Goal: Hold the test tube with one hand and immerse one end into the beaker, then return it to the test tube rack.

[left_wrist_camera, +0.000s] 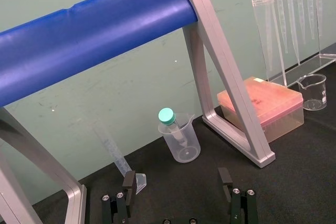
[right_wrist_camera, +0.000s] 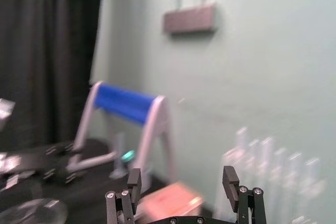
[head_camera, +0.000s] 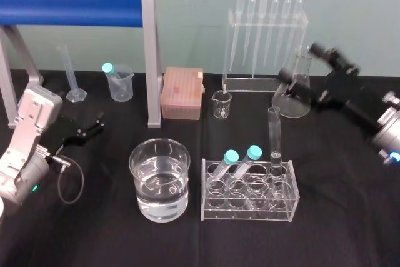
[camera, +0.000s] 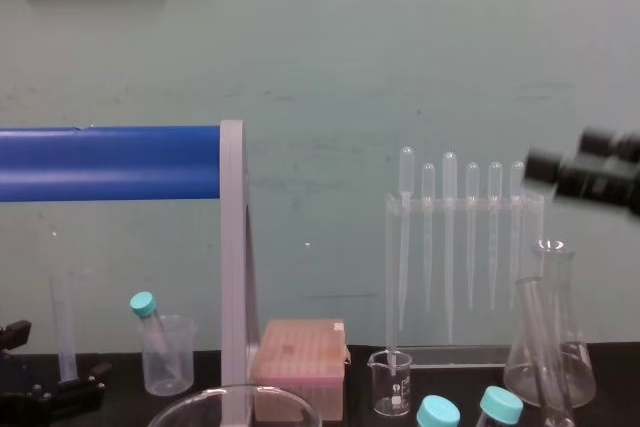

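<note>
At the left on the black bench point(head_camera: 94, 236), the left gripper point(head_camera: 95, 124) lies low with fingers spread and empty, and the wide beaker point(head_camera: 159, 179), part filled with clear liquid, stands just left of the test tube rack point(head_camera: 250, 214). The test tube point(head_camera: 274, 136) stands upright in the rack's back right hole, right of two teal-capped tubes point(head_camera: 231, 157). Above the conical flask point(head_camera: 289, 105) at the back right hangs the right gripper point(head_camera: 300, 62), fingers apart, holding nothing.

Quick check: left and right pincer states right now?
Left pincer: open, holding nothing, low at the far left.
Right pincer: open, holding nothing, up at the right; the test tube stands in the rack.
</note>
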